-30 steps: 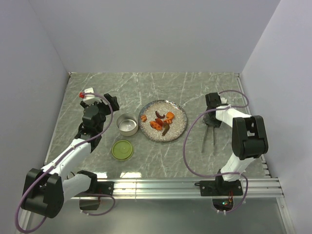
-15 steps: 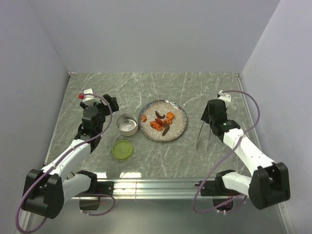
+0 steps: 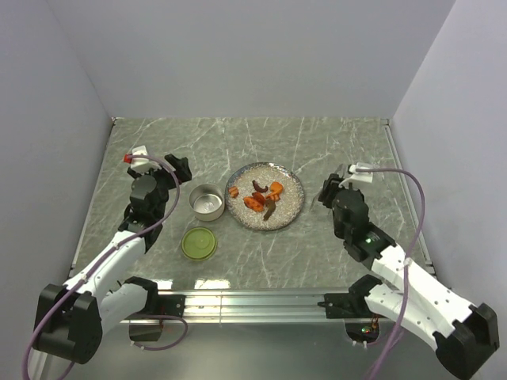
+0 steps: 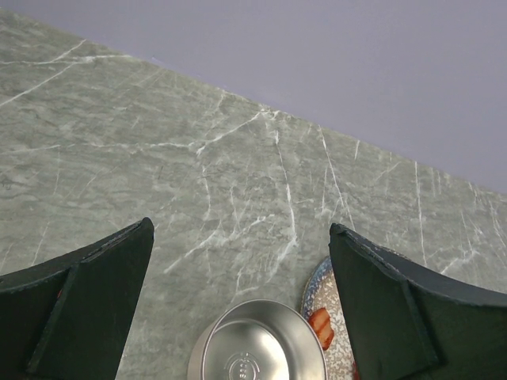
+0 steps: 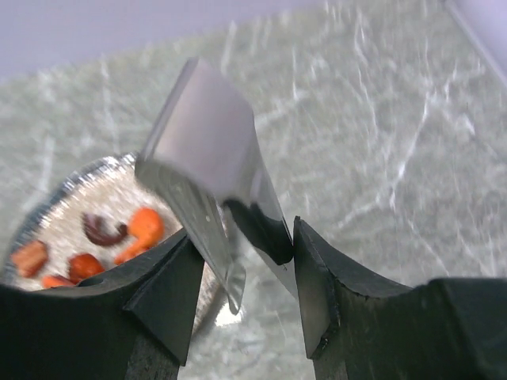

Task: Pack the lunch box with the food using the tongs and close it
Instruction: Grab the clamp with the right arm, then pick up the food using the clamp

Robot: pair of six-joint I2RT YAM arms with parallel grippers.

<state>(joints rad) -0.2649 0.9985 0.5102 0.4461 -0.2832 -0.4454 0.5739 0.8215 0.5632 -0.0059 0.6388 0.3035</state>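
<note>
The right gripper, clamped on the tongs, has swung them off the table toward the speckled plate of food, while the left gripper hangs wide open beside the empty lunch box, its lid off.

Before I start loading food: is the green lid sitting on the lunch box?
No, the green lid lies flat beside the lunch box, apart from it on the side nearer the arm bases, and the tin stands open.
</note>
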